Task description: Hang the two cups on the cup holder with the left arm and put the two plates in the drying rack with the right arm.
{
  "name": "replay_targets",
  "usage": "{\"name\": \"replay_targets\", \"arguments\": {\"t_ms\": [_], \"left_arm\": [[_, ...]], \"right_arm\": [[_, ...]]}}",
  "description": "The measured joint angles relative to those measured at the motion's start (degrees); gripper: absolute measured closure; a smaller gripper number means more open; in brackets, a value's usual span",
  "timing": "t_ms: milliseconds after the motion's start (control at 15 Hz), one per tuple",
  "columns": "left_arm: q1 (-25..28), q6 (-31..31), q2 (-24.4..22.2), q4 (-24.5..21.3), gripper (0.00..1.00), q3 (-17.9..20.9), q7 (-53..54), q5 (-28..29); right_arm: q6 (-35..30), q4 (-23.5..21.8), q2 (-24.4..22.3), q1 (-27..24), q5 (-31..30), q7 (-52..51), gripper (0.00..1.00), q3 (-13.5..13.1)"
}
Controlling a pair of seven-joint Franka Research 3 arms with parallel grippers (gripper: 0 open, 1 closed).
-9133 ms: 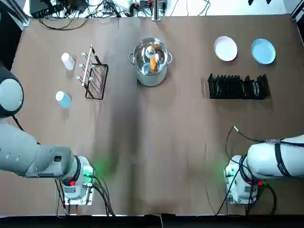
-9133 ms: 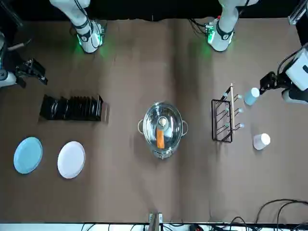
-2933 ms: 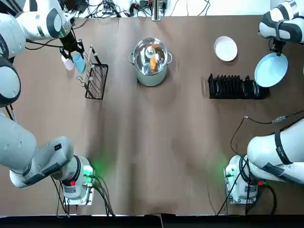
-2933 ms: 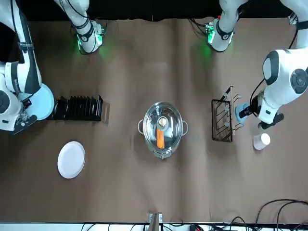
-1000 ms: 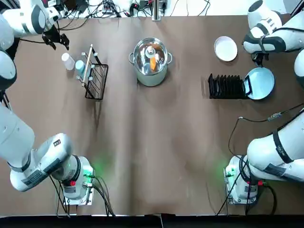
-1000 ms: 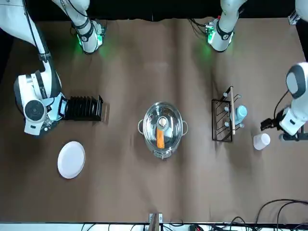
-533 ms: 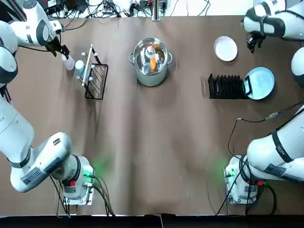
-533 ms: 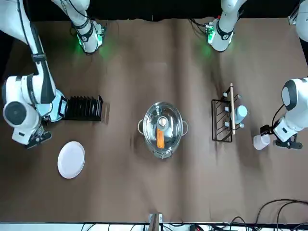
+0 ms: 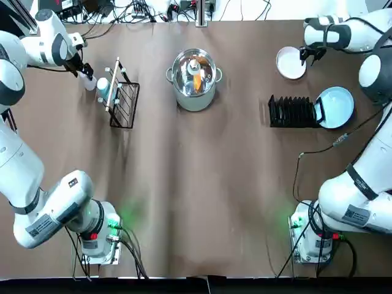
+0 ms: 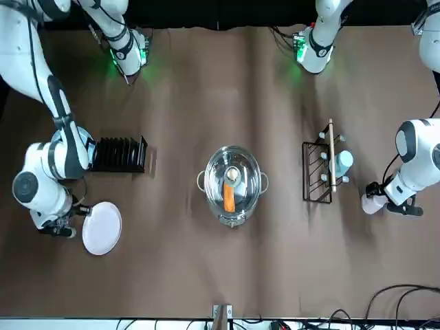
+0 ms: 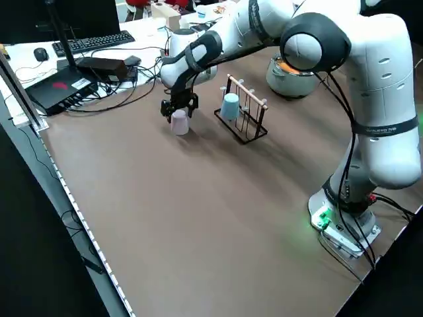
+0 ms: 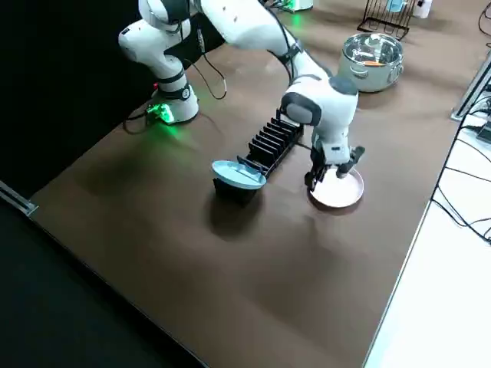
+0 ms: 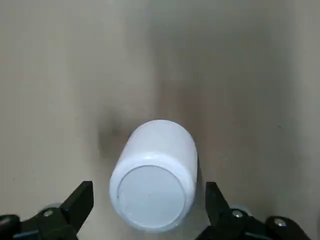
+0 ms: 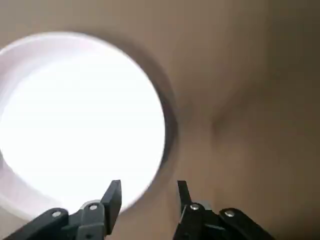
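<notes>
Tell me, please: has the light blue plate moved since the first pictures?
Yes. The light blue plate has left the table's far edge beside the white plate and now sits at the end of the drying rack.

A brown tabletop [image 9: 208,184] fills the scene, with tangled cables [image 9: 122,12] along its far edge and a keyboard [image 11: 92,43] beyond.

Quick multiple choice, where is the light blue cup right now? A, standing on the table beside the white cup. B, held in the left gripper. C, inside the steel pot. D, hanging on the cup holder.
D: the light blue cup hangs on a peg of the cup holder, while the open left gripper is down at the white cup on the table.
</notes>
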Motion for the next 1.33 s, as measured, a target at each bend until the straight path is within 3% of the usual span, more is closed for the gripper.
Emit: {"name": "replay_targets", "arguments": {"t_ms": [200, 267, 467, 667, 867, 1067, 1333], "left_arm": [[-0.13, 0.01, 0.08, 0.07, 0.30, -0.18, 0.00, 0.01], [-0.15, 0.01, 0.04, 0.25, 0.33, -0.30, 0.00, 0.01], [-0.24, 0.04, 0.07, 0.56, 0.33, -0.44, -0.09, 0.01], [-0.13, 0.14, -0.14, 1.34, 0.33, -1.31, -2.02, 0.01], [0.29, -2.57, -2.91, 2.09, 0.33, -4.46, -11.95, -0.01], [0.26, -11.17, -8.76, 2.25, 0.33, -8.77, -23.45, -1.08], [0.19, -20.17, -15.51, 1.95, 0.33, -12.88, -32.45, -7.09]], "right_arm": [[2.34, 0.56, 2.27, -0.20, 0.12, 11.26, 0.48, -0.14], [2.37, 0.63, 2.65, -0.19, 0.13, 12.98, 0.48, -0.13], [5.10, 0.65, 3.88, -0.37, 0.42, 14.77, 0.50, -0.25], [6.87, 0.72, 4.87, -0.70, 0.51, 15.31, 0.80, -0.35], [6.86, 1.09, 4.48, -1.28, 0.71, 15.21, 0.96, -0.29], [4.11, 1.76, 3.73, -1.33, 0.71, 15.07, 0.96, 0.18], [-4.45, 3.41, -0.64, -0.13, 0.63, 9.48, 0.96, 0.87]]}}
